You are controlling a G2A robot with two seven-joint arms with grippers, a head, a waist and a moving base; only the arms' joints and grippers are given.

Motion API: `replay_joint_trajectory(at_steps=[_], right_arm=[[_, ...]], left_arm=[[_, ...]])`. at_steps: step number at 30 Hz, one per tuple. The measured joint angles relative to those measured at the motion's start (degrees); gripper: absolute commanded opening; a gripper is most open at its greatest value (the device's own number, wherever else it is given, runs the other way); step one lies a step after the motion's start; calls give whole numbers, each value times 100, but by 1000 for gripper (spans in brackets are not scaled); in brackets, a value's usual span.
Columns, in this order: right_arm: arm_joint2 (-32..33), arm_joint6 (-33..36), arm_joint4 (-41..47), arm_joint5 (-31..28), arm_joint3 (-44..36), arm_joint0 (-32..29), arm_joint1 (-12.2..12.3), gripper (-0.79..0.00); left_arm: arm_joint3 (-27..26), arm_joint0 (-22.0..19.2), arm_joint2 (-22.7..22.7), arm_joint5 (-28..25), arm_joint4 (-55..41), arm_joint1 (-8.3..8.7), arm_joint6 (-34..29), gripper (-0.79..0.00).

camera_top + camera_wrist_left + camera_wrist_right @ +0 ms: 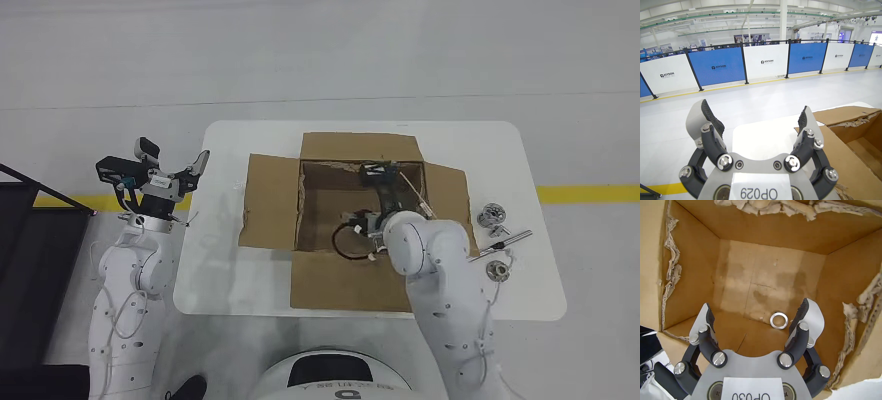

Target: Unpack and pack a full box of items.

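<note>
Pale grey floor with a yellow line surrounds a white desk. An open cardboard box sits at the desk's centre with its flaps folded outward and torn paper along its rim.

The right arm is bent at the elbow over the box's near flap, with the forearm angled down into the box. The right gripper is inside the box and points at the box floor, its fingers spread wide and holding nothing.

The left arm is raised beside the desk's left edge, well apart from the box. The left gripper points away from the robot, its fingers spread wide and holding nothing.

Small metal parts lie on the desk just beside the box's right flap. One metal ring lies flat on the box floor near a wall, below the right gripper and nearer one finger than the other.
</note>
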Motion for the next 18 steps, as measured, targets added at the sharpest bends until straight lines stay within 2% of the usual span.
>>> replay_joint_trajectory(at_steps=[6, 9, 12, 13, 15, 16, 17, 18], right_arm=[[2, -51, 21, -20, 62, -9, 0, 0], [131, -130, 19, -131, 395, 22, 29, 0], [276, 750, -90, -425, 760, 318, 64, 0], [293, 1021, -76, -477, 884, 404, 68, -15], [291, 1272, -47, -592, 1249, 537, 81, -111], [275, 1274, -38, -649, 1406, 590, 87, -249], [234, 1260, -6, -766, 1615, 652, 97, -231], [194, 1252, -22, -885, 1768, 690, 110, -172]], left_arm=[[0, 0, 0, 0, 0, 0, 0, 0], [0, 0, 0, 0, 0, 0, 0, 0], [0, 0, 0, 0, 0, 0, 0, 0], [0, 0, 0, 0, 0, 0, 0, 0], [0, 0, 0, 0, 0, 0, 0, 0], [0, 0, 0, 0, 0, 0, 0, 0], [0, 0, 0, 0, 0, 0, 0, 0], [0, 0, 0, 0, 0, 0, 0, 0]])
